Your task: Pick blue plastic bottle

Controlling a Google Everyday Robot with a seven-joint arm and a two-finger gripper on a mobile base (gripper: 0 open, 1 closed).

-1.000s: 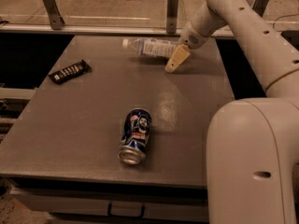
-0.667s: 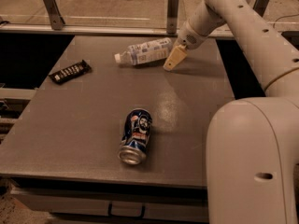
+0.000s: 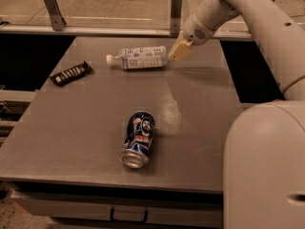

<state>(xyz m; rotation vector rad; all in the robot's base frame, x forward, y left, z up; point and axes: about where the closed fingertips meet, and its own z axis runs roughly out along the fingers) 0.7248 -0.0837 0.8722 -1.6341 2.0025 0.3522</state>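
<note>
Can (image 3: pixel 138 138), black wrapper (image 3: pixel 71 73) on table (image 3: pixel 205 104)

jaws by bottle (image 3: pixel 142 57), arm (image 3: pixel 267 27) cropped top/rt

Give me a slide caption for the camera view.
End effector beside the blue plastic bottle, which lies on its side on the grey table.

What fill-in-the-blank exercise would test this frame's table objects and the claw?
The small clear plastic bottle with the pale blue label lies on its ___.
Its white cap points toward the flat ___ snack wrapper.
In the camera view, the claw is just ___ of the bottle.
The dark blue metal can lies ___ the camera than the bottle.
Missing: side; black; right; nearer.
</note>
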